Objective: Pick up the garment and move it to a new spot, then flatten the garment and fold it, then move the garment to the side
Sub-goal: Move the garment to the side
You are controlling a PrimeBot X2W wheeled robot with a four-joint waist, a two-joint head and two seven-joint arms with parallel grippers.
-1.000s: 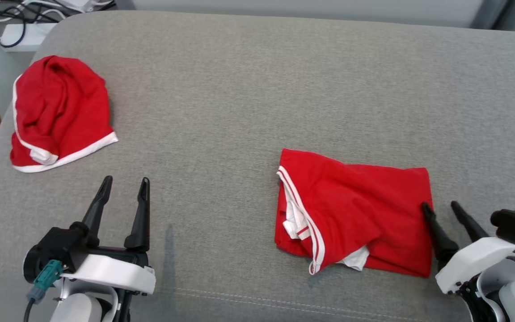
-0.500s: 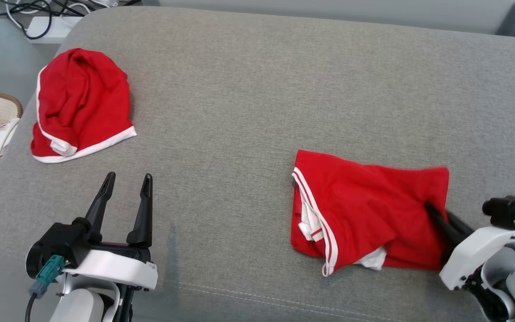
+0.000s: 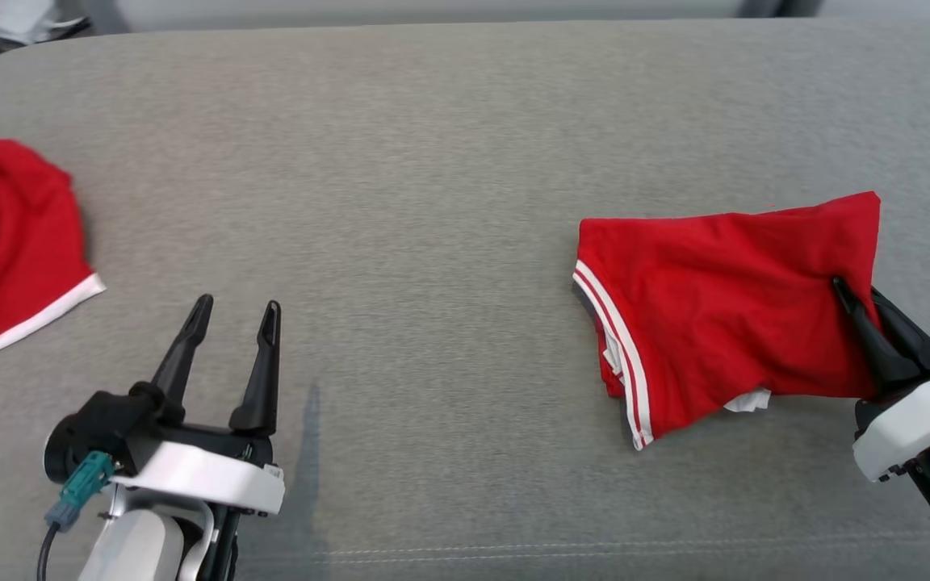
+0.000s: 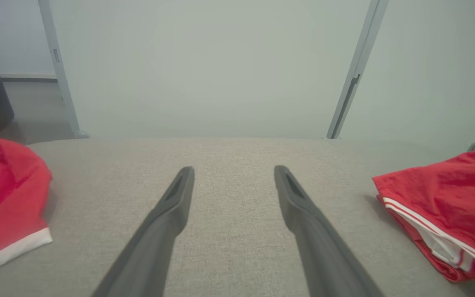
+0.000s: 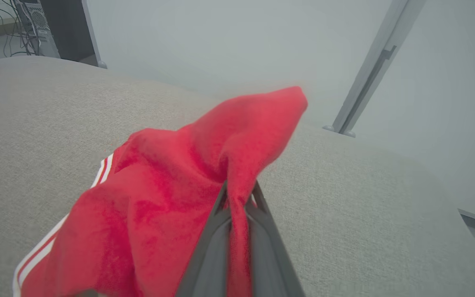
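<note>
Garment (image 3: 715, 323), soft light red cloth likely to sag and unfold when lifted, lies near the right edge of the grey cushion (image 3: 433, 161), its right hem clamped, seemingly several layers together, in the right gripper (image 3: 856, 287); the left gripper (image 3: 239, 304) is spread apart and empty.

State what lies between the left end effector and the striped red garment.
Bare grey cushion; the head view shows the stretch from left end effector to garment.

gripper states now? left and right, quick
Left gripper: open, holding nothing.
Right gripper: closed on the right edge of the red garment.
</note>
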